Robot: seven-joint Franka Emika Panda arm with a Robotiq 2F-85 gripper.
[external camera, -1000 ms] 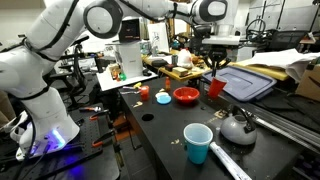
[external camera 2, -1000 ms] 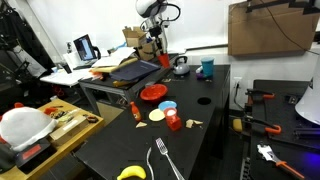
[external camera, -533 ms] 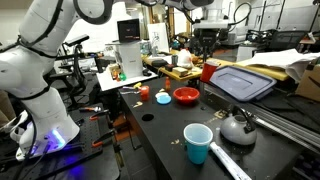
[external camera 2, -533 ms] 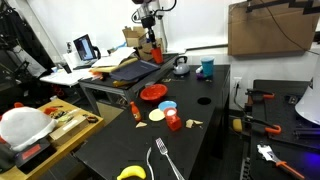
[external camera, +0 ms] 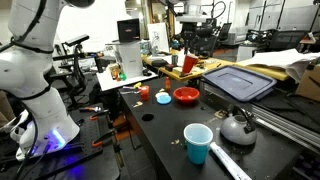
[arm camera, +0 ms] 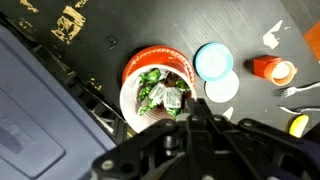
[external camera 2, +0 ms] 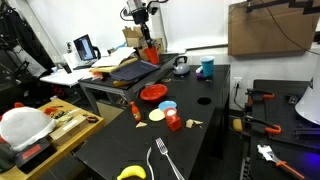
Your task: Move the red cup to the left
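Gripper: your gripper (external camera: 189, 56) hung high over the back of the black tabletop (external camera: 160, 140), fingers closed in on the small dark-red cylindrical cup (external camera: 188, 65). The frames were too small to show the jaw gap.

Red cup: it was off the table, held upright under the gripper in both exterior views (external camera 2: 152, 53).

Cup position: it was up in the air beyond the wide shallow red bowl (external camera: 186, 95), just beside the near corner of the flat grey-blue plastic lid (external camera: 240, 80). It touched nothing but the gripper.

Wrist view: your gripper (arm camera: 190, 115) came in dark from the bottom edge. A red-rimmed round vessel with a pale inside and green bits (arm camera: 155, 90) sat right above the fingertips — I could not tell whether it was the cup or the bowl below.

Bowl: it rested on the table well below the cup, also seen in an exterior view (external camera 2: 152, 93).

Light-blue cup: the tall light-blue plastic cup (external camera: 197, 142) stood upright near the table's front edge, just beside the silver metal kettle (external camera: 237, 126).

Small items: a short orange-red pot (external camera: 162, 98) sat near the bowl. A pale blue disc (arm camera: 215, 62) and a white disc (arm camera: 222, 87) touched each other.

Far end: a yellow banana (external camera 2: 130, 172) and a metal fork (external camera 2: 162, 160) lay well apart from the cup.
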